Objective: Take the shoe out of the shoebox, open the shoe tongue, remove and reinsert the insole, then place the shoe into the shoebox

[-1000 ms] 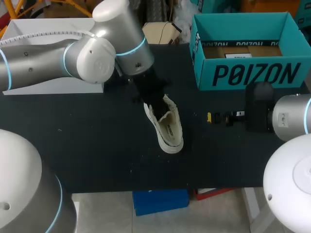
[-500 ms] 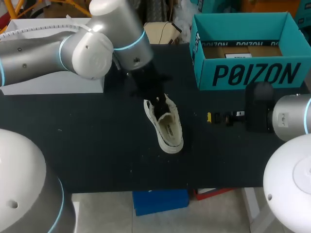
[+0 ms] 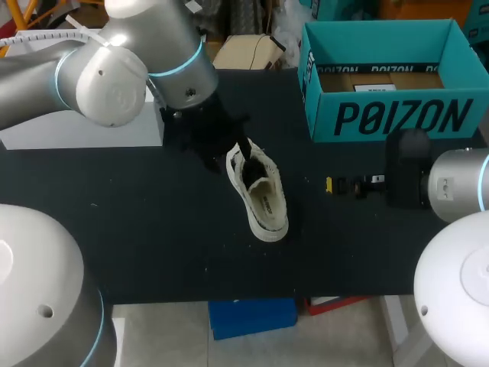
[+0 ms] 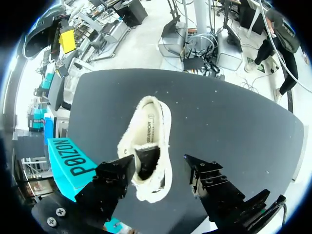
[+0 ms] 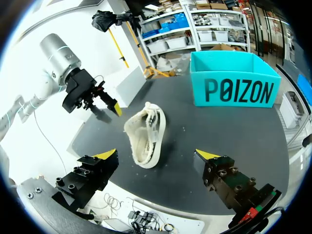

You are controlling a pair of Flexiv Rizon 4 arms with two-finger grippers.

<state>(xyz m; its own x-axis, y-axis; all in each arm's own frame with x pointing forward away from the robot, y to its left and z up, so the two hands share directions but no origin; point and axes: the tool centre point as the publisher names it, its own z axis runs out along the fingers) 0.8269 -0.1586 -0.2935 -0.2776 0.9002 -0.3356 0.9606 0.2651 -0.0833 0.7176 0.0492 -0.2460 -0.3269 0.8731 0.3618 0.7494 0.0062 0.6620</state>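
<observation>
A black surface [image 3: 153,229] carries a cream low-top canvas shoe [image 3: 263,195], which sits sole-down near the middle, outside the open teal cardboard shoebox [image 3: 397,115] standing at the far right. The left hand [image 4: 160,165] hovers by the shoe's toe end with its fingers spread apart, holding nothing. The right hand [image 5: 157,155] waits high over the surface to the shoe's right, well apart from it and in front of the box, its yellow-tipped fingers likewise spread and empty.

Robotics lab, left arm [image 3: 114,73] and right arm [image 3: 458,187] flanking a black worktable [image 3: 153,229]
</observation>
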